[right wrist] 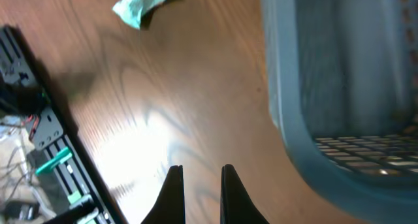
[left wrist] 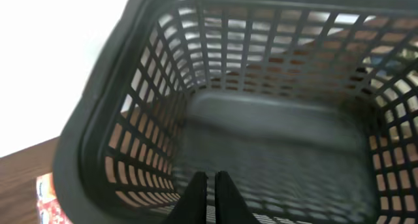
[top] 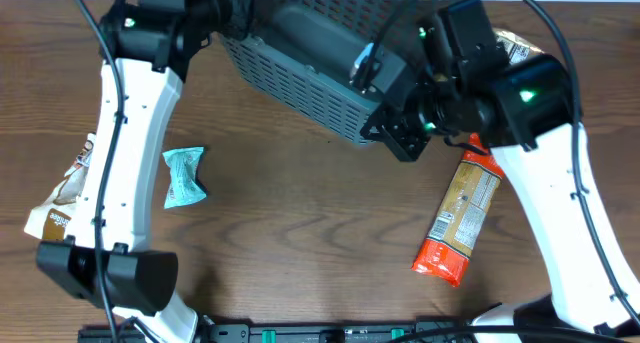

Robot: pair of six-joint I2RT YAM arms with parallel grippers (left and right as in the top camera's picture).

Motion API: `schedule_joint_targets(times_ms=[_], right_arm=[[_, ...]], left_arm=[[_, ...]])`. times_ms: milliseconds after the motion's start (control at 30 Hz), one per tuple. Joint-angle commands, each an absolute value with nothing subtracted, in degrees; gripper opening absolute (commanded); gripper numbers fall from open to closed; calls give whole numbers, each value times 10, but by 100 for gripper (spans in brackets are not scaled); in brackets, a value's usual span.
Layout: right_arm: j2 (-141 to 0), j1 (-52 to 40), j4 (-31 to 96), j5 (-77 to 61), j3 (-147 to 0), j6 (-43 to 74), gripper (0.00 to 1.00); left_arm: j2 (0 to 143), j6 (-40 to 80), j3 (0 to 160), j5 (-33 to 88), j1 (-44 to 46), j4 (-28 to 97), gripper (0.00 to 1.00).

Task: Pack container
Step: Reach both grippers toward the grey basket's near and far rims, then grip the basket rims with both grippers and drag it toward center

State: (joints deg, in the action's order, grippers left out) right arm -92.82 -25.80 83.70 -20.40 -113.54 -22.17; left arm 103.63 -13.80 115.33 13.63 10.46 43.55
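The wooden table (top: 300, 243) carries everything. The container (top: 300, 83) sits at its far middle edge. It appears tipped toward you, since the overhead view shows its lattice side wall as well as the solid floor. The left wrist view looks straight into it, and you see no packet on the floor, so packing looks barely begun.

Your left gripper (left wrist: 210, 178) hangs inside the container's mouth. Its fingers are drawn together with only a sliver between them, and nothing shows in that gap. It may be steadying the basket, but you cannot confirm that from here.

Your right gripper (right wrist: 199, 172) is just beside the container's near right corner, over bare wood. Its fingers are apart and hold nothing, so it seems free for a pick.

The orange snack packet (top: 460, 218) lies lengthwise near your right arm and is the closest candidate. A brown-and-white packet (top: 68, 188) is partly hidden under the left arm. The small teal packet (top: 184, 176) lies crumpled in the open, left of centre. Another packet (top: 515, 48) peeks out behind the right arm.
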Motion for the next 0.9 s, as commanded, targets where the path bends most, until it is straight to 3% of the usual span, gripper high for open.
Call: schedule_joint_targets(times_ms=[0,867], right_arm=[[-951,-263,847,-213,-1145,-258,1],[-1044,-262,838,-198,-1145,-258,1]], left_arm=[[1054,-154,1161,146,105,441,6],[1118,-167,1161,145,105,522,5]])
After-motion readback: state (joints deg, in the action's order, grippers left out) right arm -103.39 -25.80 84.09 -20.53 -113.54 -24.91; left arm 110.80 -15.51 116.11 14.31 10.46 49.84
